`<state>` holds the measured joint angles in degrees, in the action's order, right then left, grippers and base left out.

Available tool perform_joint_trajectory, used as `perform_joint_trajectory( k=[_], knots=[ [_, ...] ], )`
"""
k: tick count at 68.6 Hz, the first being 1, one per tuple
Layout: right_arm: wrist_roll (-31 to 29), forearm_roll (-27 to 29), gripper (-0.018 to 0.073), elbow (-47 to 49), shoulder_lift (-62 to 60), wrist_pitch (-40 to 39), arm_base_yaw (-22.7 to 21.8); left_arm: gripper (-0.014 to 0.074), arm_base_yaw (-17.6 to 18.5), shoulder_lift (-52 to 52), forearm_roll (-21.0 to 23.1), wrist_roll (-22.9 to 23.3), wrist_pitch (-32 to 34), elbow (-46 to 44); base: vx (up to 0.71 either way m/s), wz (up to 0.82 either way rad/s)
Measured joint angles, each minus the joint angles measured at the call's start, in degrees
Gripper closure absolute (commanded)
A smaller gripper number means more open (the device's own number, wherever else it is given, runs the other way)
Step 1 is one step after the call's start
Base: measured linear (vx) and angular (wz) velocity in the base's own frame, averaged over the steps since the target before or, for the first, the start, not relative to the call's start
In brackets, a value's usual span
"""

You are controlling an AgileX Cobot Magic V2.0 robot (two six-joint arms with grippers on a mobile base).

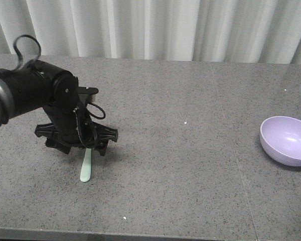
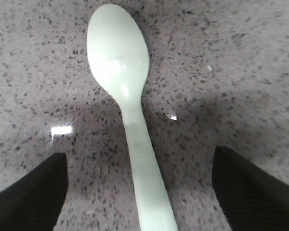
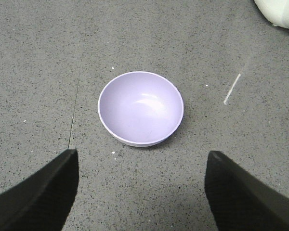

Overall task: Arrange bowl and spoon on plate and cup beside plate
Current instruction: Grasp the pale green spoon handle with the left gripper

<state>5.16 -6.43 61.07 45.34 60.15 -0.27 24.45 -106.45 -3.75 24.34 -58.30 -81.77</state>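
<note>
The mint-green spoon point(image 1: 86, 168) lies flat on the grey speckled table, handle toward the front edge. My left gripper point(image 1: 92, 148) hangs low over its handle. In the left wrist view the spoon point(image 2: 135, 125) runs up the middle, and the left gripper point(image 2: 139, 153) is open with one finger on each side of the handle, not touching it. The lavender bowl point(image 1: 287, 140) stands upright and empty at the far right. The right gripper point(image 3: 142, 153) is open above the table just short of the bowl point(image 3: 140, 108). The plate and cup are out of view.
The grey table point(image 1: 190, 125) runs back to a pale curtain point(image 1: 155, 27). A seam line point(image 3: 76, 101) crosses the tabletop left of the bowl. A white rounded object point(image 3: 279, 10) shows at the top right corner of the right wrist view.
</note>
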Motion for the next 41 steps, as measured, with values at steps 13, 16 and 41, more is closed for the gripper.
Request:
perform_joint_trajectory(
  k=[13,16,41],
  knots=[
    [0.0,0.0,0.0022,0.0,0.0,0.0,0.0,0.0021,0.0,-2.21,-1.33,1.59,1.0,-0.22,0.0,0.0],
    [0.0,0.0,0.0022,0.0,0.0,0.0,0.0,0.0021,0.0,-2.42,-1.64,2.02,1.13,-0.27,0.0,0.0],
    [0.0,0.0,0.0022,0.0,0.0,-0.05,0.0,0.0135,0.0,-3.34,-2.31,3.02,1.89,-0.99,0.0,0.0]
  ],
)
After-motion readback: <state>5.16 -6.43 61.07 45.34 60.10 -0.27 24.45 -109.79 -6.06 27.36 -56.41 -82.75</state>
